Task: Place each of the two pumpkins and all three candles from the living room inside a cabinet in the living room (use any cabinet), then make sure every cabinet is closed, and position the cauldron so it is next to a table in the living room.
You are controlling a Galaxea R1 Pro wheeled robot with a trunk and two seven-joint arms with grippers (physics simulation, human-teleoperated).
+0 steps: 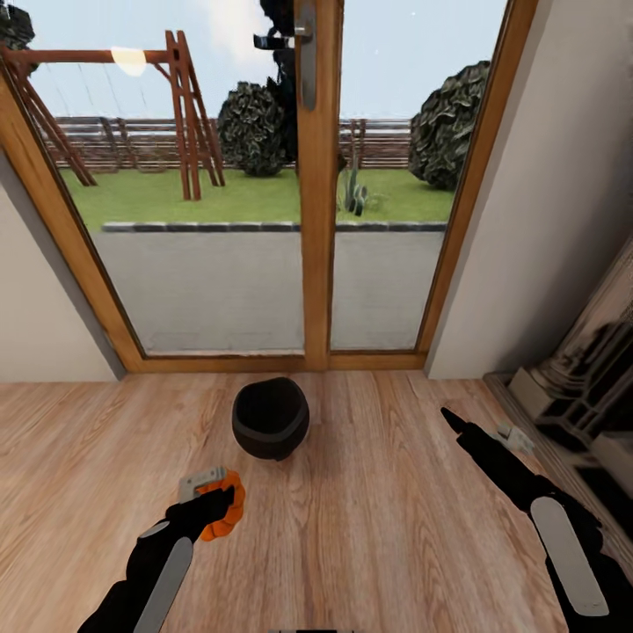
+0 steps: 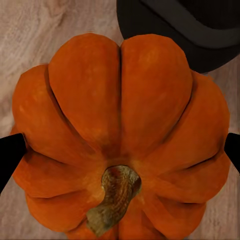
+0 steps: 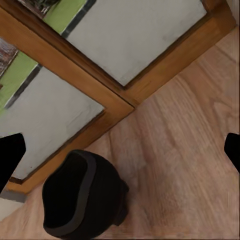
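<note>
gripping a pumpkin [image 2: 120, 135], the left gripper [image 1: 214, 503] is hovering near the cauldron [image 1: 270, 418] (right gripper [image 3: 120, 150] spread, empty).

Glass doors ahead of you, wood floor below.

You face a double glass door [image 1: 308, 202] in a warm wooden frame, with a metal handle [image 1: 305, 53] on its middle post. Through it you see grey paving, a lawn, a wooden swing frame [image 1: 180, 114], dark bushes and a fence under a pale sky. Plain light walls [image 1: 545, 202] flank the door. The floor [image 1: 369, 527] is light wood planking. To your right stands a stone-coloured fireplace [image 1: 589, 378].
</note>
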